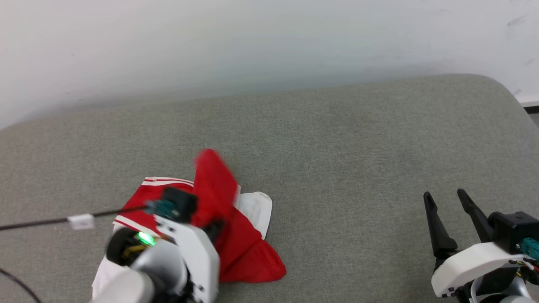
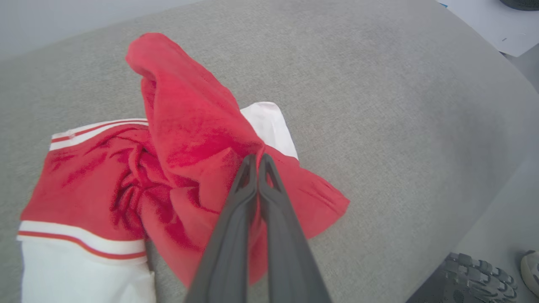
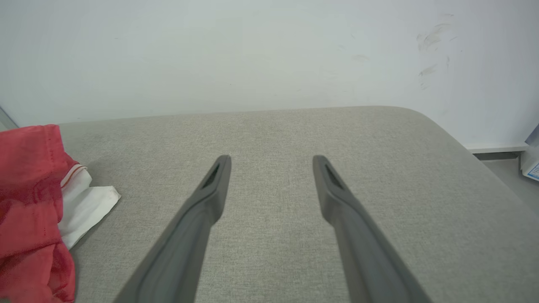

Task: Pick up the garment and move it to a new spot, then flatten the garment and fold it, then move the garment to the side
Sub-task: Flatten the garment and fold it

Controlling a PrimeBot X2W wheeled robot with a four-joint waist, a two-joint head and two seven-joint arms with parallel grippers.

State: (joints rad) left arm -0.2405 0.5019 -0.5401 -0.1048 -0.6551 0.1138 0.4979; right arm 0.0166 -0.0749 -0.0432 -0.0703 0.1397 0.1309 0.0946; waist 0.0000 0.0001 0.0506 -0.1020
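The garment [image 1: 248, 252] lies in a rumpled heap at the near left of the grey cushion [image 1: 358, 139], well apart from the pale wall [image 1: 252, 42] behind it. Most of it rests on the fabric top, but one red fold stands up in a peak that leans toward the far side (that peak looks blurred from the head camera). A white sleeve sticks out flat on the heap's right, and red-and-white stripe trim runs along its left and near edges.

The left gripper [image 2: 257, 159] is raised well above the cushion with its two dark fingers pressed together, tips pinched on the red cloth just below the raised fold. A thin black cable with a white tag [image 1: 82, 221] trails off to the left from that wrist.

The right gripper [image 1: 445, 194] hangs over bare cushion at the near right, well away from the shirt, its fingers spread wide with nothing between them.

Past the cushion's rounded edge, the tread of a shoe [image 2: 476, 275] shows on the floor.
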